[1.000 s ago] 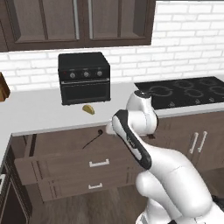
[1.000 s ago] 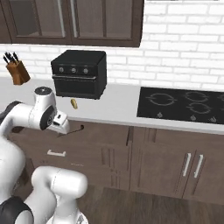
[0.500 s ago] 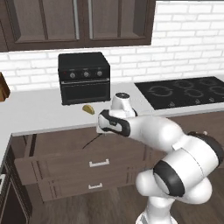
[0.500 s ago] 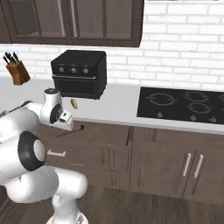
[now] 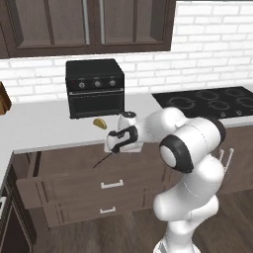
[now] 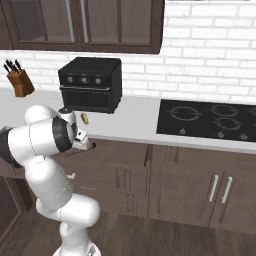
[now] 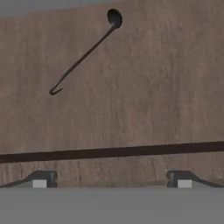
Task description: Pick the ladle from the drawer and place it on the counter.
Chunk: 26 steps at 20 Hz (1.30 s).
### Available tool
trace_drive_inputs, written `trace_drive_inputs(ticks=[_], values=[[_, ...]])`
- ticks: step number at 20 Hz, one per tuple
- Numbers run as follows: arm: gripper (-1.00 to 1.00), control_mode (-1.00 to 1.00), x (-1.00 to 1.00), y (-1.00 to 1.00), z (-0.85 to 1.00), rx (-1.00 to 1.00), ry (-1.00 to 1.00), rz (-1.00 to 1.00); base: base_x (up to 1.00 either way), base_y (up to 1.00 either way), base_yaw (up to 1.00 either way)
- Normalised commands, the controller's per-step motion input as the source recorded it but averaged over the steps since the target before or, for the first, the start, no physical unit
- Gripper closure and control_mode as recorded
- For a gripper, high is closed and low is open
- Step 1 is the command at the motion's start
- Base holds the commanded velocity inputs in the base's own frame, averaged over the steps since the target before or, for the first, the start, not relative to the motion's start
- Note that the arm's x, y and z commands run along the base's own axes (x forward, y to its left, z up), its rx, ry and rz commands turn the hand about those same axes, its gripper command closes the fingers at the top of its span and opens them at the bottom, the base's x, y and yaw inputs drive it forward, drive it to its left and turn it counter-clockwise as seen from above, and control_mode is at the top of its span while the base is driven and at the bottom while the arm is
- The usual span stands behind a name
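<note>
**Gripper above open drawer, ladle untouched**

In the hand view we see the ladle (image 7: 83, 54) lying diagonally at upper left on the drawer (image 7: 153, 100) floor, bare wood all round it. Our gripper (image 7: 111, 181) holds its fingertips (image 7: 40, 180) wide apart, gripping nothing. In the left base view, the wrist hides the ladle's bowl at the counter (image 5: 44, 126) edge.
</note>
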Motion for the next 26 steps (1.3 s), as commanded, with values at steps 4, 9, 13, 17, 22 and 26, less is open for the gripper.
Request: trace_drive_inputs(ticks=[4,9,13,17,22,26], values=[[-1.00,-1.00,0.29,0.00,-0.56,0.00,-0.13,0.00,0.00,0.00,0.00],[-1.00,-1.00,0.02,0.00,-0.47,0.00,-0.02,0.00,0.00,0.00,0.00],[-1.00,-1.00,-0.06,0.00,-0.30,0.00,0.14,0.00,0.00,0.00,0.00],[-1.00,-1.00,-0.77,-0.13,-0.20,0.00,0.30,0.00,0.00,0.00,0.00],[-1.00,-1.00,-1.00,-0.52,-0.21,-0.02,0.69,0.00,0.00,0.00,0.00],[-1.00,-1.00,-0.93,-0.32,0.58,0.00,0.15,0.00,0.00,0.00,0.00]])
